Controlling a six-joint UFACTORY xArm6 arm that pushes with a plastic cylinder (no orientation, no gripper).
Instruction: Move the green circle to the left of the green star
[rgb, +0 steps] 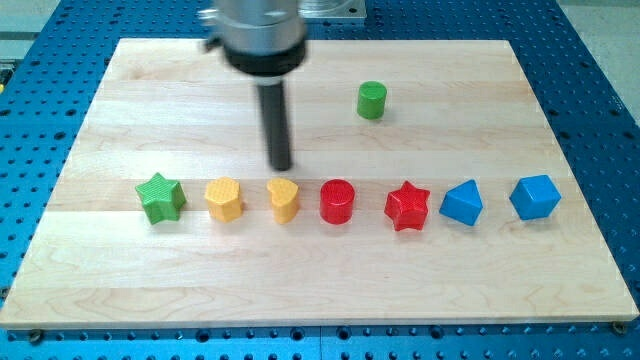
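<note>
The green circle (371, 100) stands alone near the view's top, right of centre. The green star (160, 197) sits at the left end of a row of blocks across the board's middle. My tip (282, 166) is just above the yellow heart (284, 199) in that row. It is well left of and below the green circle and to the right of the green star, touching neither.
The row runs left to right: green star, yellow hexagon (224, 198), yellow heart, red circle (338, 201), red star (408, 206), blue triangle (462, 203), blue cube (534, 196). The wooden board (120, 290) lies on a blue perforated table.
</note>
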